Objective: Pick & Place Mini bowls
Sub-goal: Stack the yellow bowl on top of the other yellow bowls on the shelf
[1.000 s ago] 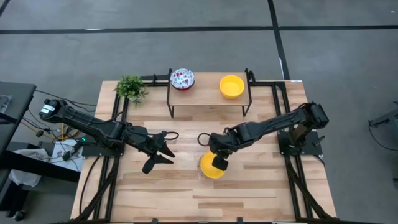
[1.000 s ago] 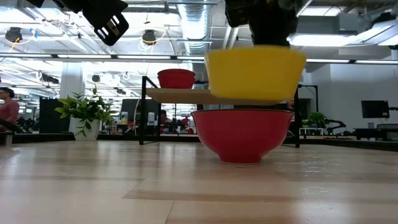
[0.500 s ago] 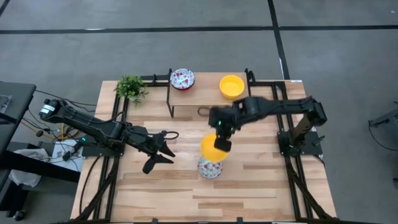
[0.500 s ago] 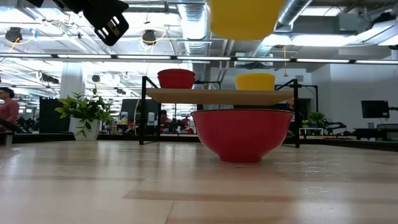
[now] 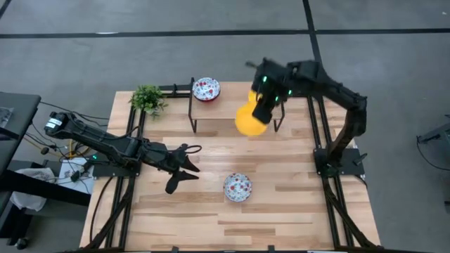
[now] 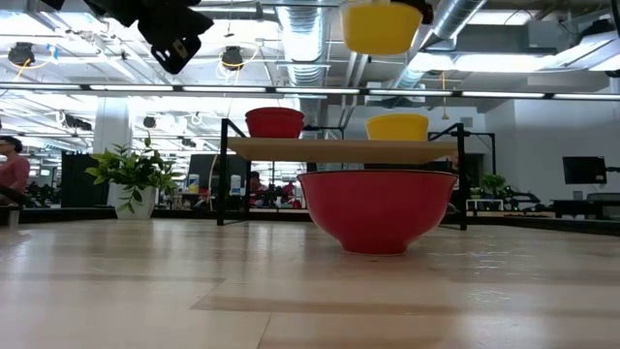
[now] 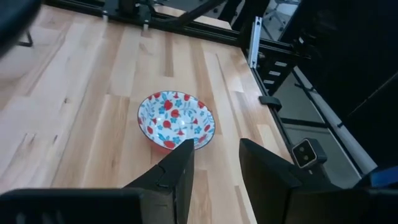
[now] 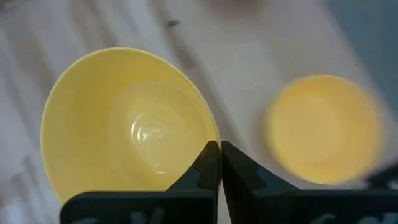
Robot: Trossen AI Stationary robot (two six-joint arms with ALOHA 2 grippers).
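My right gripper (image 5: 261, 112) is shut on a plain yellow mini bowl (image 5: 249, 121) and holds it high in the air at the front edge of the raised wooden shelf (image 5: 232, 109); the low view shows this bowl (image 6: 383, 27) well above shelf height. A second yellow bowl (image 8: 320, 127) and a floral bowl (image 5: 206, 88) stand on the shelf. Another floral bowl (image 5: 238, 187), red outside (image 6: 376, 208), rests on its base on the table. My left gripper (image 5: 179, 173) hovers open, left of that bowl, fingers pointing at it (image 7: 176, 121). My right gripper pinches the yellow bowl by its rim (image 8: 208, 142), one finger (image 8: 202, 171) on the inner side of the wall and the other outside. The fingers come from above, pointing down. The bowl is lifted clear and hangs below them, mouth up.
A small green potted plant (image 5: 148, 99) stands at the table's far left corner. The shelf has black metal legs (image 5: 192, 116) on both ends. Bare wood lies near and to the right of the floral bowl on the table. A person shows far off in the low view (image 6: 12, 165).
My right gripper has lifted the yellow bowl out of the floral bowl on the table and carried it up and toward the far edge, to the shelf's front. The floral bowl stayed in place. My left arm kept nearly still.
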